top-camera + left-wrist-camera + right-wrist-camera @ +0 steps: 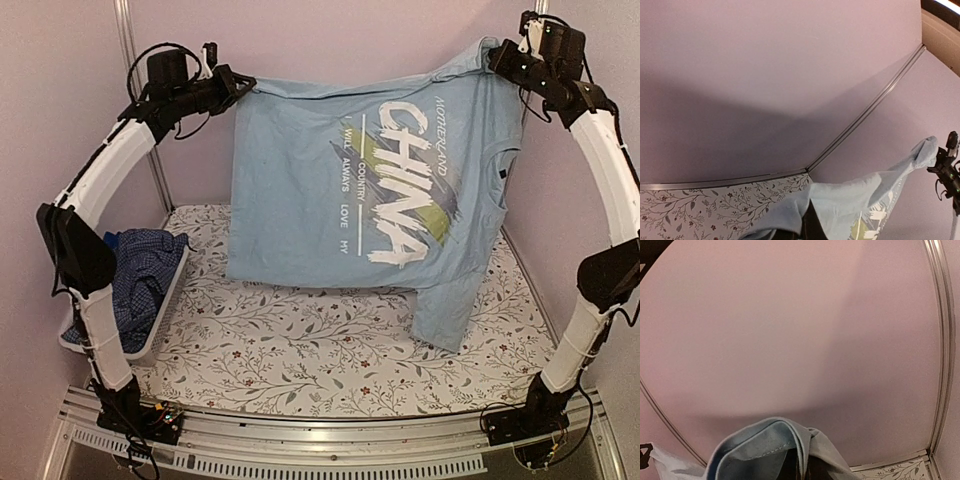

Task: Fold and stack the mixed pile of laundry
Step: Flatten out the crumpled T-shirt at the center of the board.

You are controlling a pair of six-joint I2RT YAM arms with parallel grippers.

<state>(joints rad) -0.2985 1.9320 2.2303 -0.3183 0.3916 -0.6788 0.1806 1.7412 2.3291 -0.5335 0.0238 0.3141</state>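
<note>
A light-blue T-shirt [300, 180] with a white "CHINA" print hangs spread in the air above the table, held by its top corners. My left gripper [243, 88] is shut on its left corner and my right gripper [495, 57] is shut on its right corner. One sleeve dangles low at the right [450, 310]. In the left wrist view the shirt [850, 200] drapes over my gripper [811, 227]. In the right wrist view bunched hem cloth [760, 450] covers the gripper [807, 471]. A dark blue small-check shirt [145, 265] lies crumpled in the basket at the left.
The white plastic basket [168, 295] sits at the table's left edge beside the left arm. A floral cloth [300, 350] covers the table. Pale walls with metal posts stand close behind and at both sides.
</note>
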